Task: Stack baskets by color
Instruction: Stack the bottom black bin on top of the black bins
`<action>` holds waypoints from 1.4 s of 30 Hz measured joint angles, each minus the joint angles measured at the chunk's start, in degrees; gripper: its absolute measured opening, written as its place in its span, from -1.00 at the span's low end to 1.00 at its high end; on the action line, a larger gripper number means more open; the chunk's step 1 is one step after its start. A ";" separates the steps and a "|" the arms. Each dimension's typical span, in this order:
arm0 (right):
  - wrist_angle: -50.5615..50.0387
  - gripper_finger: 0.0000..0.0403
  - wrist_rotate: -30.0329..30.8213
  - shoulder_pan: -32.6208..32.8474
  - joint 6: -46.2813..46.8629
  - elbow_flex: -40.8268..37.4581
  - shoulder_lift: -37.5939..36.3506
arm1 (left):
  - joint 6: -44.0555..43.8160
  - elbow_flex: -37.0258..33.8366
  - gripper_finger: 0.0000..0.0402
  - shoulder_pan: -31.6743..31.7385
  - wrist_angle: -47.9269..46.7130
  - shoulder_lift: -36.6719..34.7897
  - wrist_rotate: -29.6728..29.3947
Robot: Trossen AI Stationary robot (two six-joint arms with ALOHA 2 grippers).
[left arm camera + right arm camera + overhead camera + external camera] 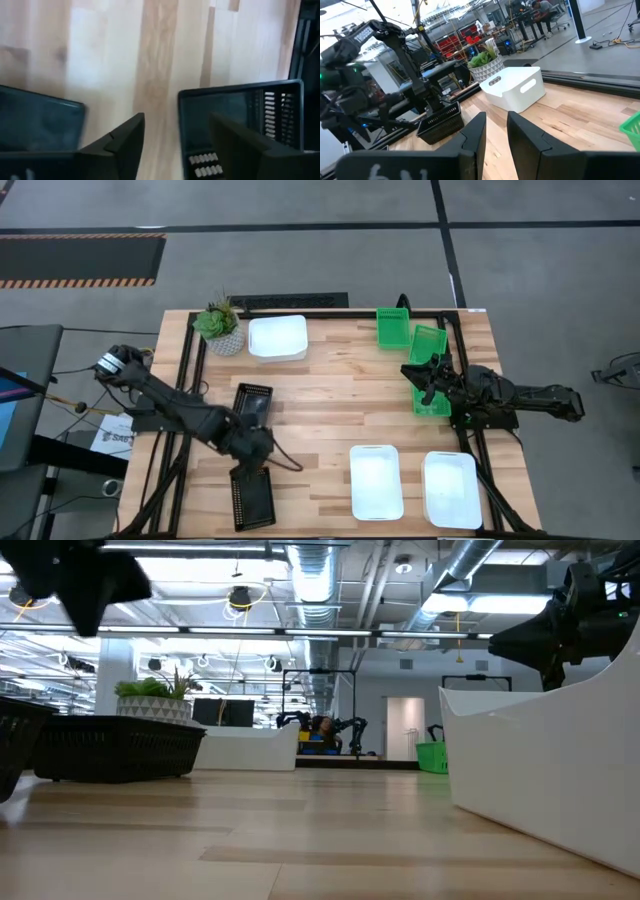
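Left gripper hovers over the wooden table, fingers apart, nothing between them. Two black baskets lie below: one mesh-sided, another apart from it.

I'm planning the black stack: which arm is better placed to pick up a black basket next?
Probably the left: its open gripper hovers between both black baskets; the right gripper is over the green baskets.

Baskets: 3 white, 3 green, 2 blk, unstacked.

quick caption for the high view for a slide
Left gripper open between two black baskets; right gripper over green baskets; three white baskets unstacked.
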 joint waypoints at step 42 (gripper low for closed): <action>0.00 -0.48 -0.15 0.02 1.51 0.00 0.00 | -11.86 -17.72 -0.80 -4.24 14.21 0.44 6.20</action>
